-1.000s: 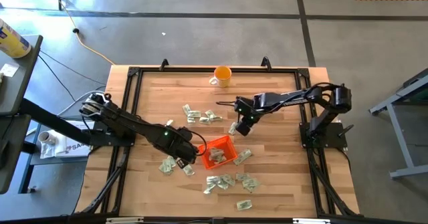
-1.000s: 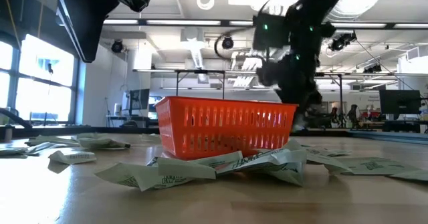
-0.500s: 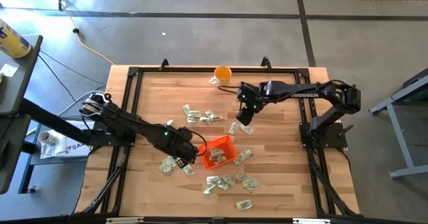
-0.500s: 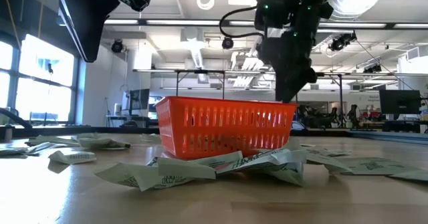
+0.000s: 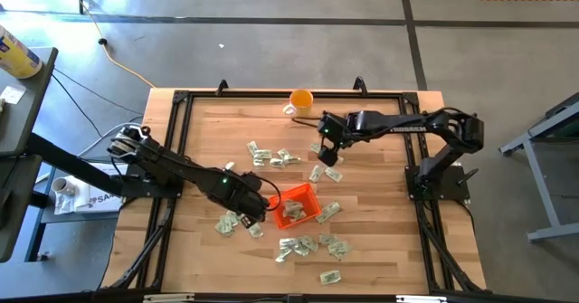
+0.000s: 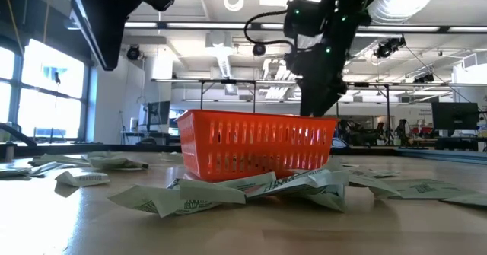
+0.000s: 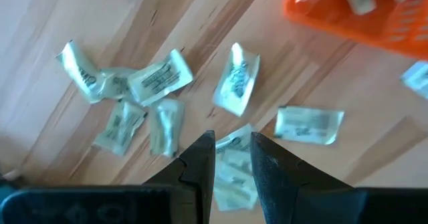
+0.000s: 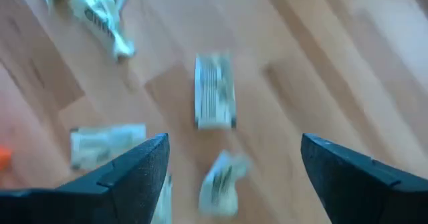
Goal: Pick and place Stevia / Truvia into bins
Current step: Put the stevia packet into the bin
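Note:
The Stevia sachets lie loose on the wooden table: a cluster (image 5: 271, 156) at mid-table, a heap (image 5: 312, 245) near the front, and a few (image 5: 226, 223) left of the orange bin (image 5: 304, 192). Several sachets lie inside the bin. My left gripper (image 5: 244, 217) hovers over the sachets left of the bin. Its fingers (image 7: 204, 158) stand a narrow gap apart with nothing between them. My right gripper (image 8: 234, 167) hangs wide open above two sachets (image 5: 317, 172) beyond the bin's far right corner and holds nothing.
An orange mug with a white handle (image 5: 300, 101) stands by the far edge. A black frame (image 5: 176, 158) runs around the tabletop. Bare wood lies along the table's right side and in its far left corner.
My right gripper has risen from the sachets beyond the bin and drawn toward the table's far edge. It has turned somewhat, and its fingers have spread apart. The sachets under it stay on the table.

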